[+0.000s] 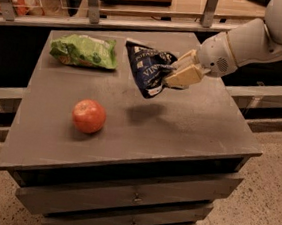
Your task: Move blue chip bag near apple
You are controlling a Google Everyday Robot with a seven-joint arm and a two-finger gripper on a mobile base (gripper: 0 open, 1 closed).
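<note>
I'm looking at what seems to be an office or lab space rather than a home. I'm working over a grey drawer cabinet [205,126] that is standing on a speckled hard floor [266,208], with plain stacked drawers [122,198] showing small metal pulls. Behind the cabinet, a long ledge [140,24] carrying upright metal posts [92,1] is running across the room. Above the cabinet's far right part, the gripper [178,70] is hanging, its fingers pinching the blue chip bag [146,67] clear of the top.
</note>
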